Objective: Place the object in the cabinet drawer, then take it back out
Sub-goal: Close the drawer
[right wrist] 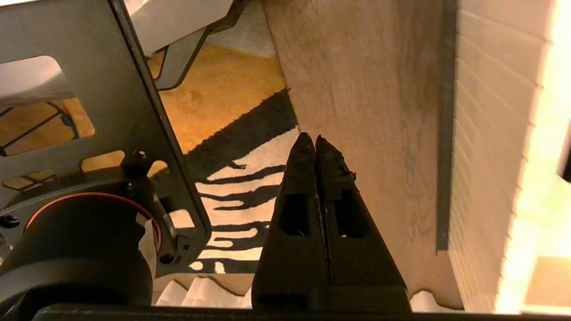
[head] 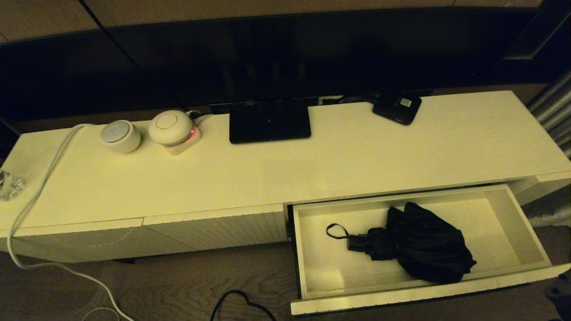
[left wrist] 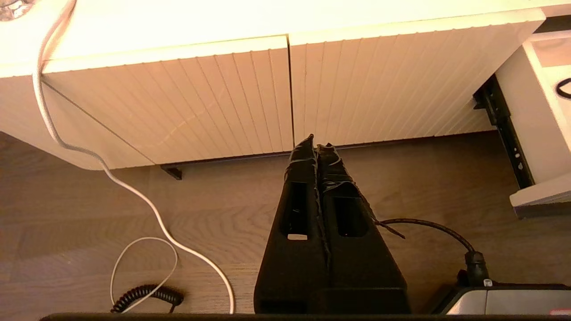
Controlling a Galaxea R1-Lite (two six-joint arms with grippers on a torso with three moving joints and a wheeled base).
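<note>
A long cream cabinet (head: 312,165) is seen in a dim room, standing on a wood floor, with a dark screen behind it. On its top are set two round white devices (head: 147,130), a flat black stand (head: 269,121) and a small black box (head: 397,108). At the cabinet's right end the drawer (head: 308,272) is pulled fully out. The umbrella (head: 419,245) is laid inside it, fabric bunched toward the right, handle and wrist loop pointed left.

Neither gripper is near it. The left gripper (left wrist: 316,149) is held low over the floor before the closed ribbed panels, fingers pressed together and empty. The right gripper (right wrist: 315,145) is held beside the drawer front, over floor and a striped rug (right wrist: 241,191), fingers likewise closed on nothing.

The putting-in appears done. Whether the drawer is to be shut cannot be told; the taking-out is judged to be left.
</note>
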